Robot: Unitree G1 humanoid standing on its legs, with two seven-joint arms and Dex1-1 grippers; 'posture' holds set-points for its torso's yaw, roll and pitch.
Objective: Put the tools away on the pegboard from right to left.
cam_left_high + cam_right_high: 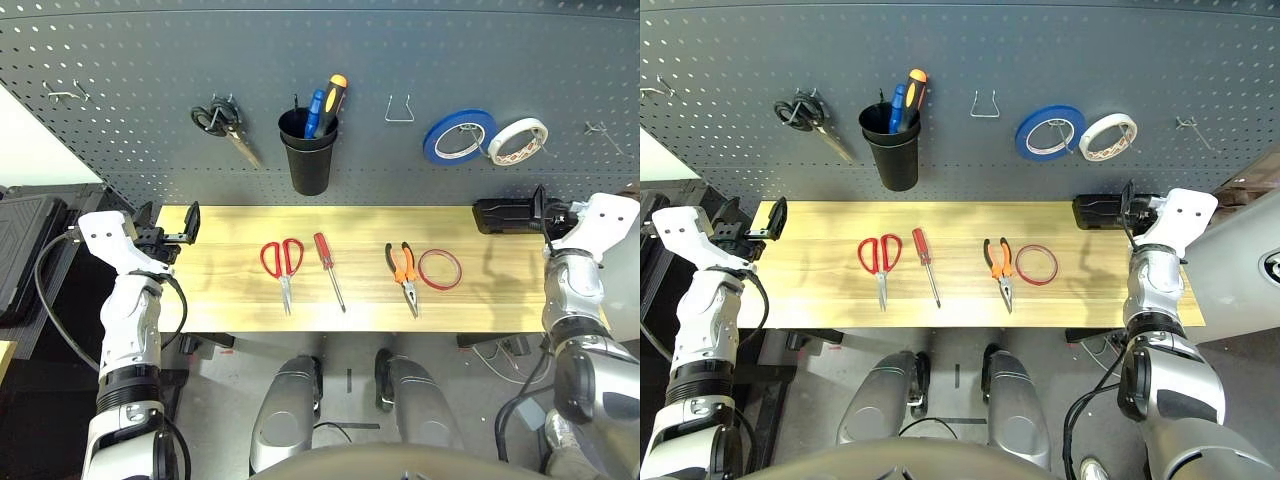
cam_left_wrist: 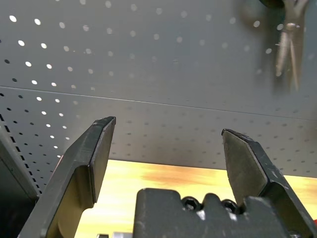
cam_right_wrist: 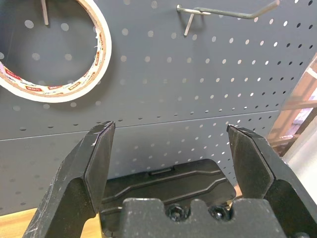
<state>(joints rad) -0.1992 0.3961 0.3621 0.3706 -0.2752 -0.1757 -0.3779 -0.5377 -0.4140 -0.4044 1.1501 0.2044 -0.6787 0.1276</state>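
Four tools lie in a row on the wooden table [image 1: 220, 300]. From right to left they are a thin red tape ring [image 1: 440, 269], orange-and-black pliers [image 1: 403, 272], a red-handled screwdriver [image 1: 328, 268] and red-handled scissors [image 1: 283, 262]. Behind them rises the dark grey pegboard [image 1: 130, 60], with a black cup [image 1: 307, 155] and an empty wire hook [image 1: 400, 110]. My left gripper [image 1: 168, 222] hovers open at the table's left end, its jaws [image 2: 168, 131] facing the board. At the right end my right gripper [image 3: 171, 131] is open too, empty, just in front of a black case [image 3: 163, 183].
Black-handled scissors [image 1: 222, 125] hang left of the cup, which holds blue and orange-topped tools. A blue tape roll [image 1: 458, 136] and a white one [image 1: 518, 140] hang at the right. Bare hooks sit at far left [image 1: 65, 95] and far right [image 3: 228, 12]. The black case [image 1: 505, 214] lies on the table's right end.
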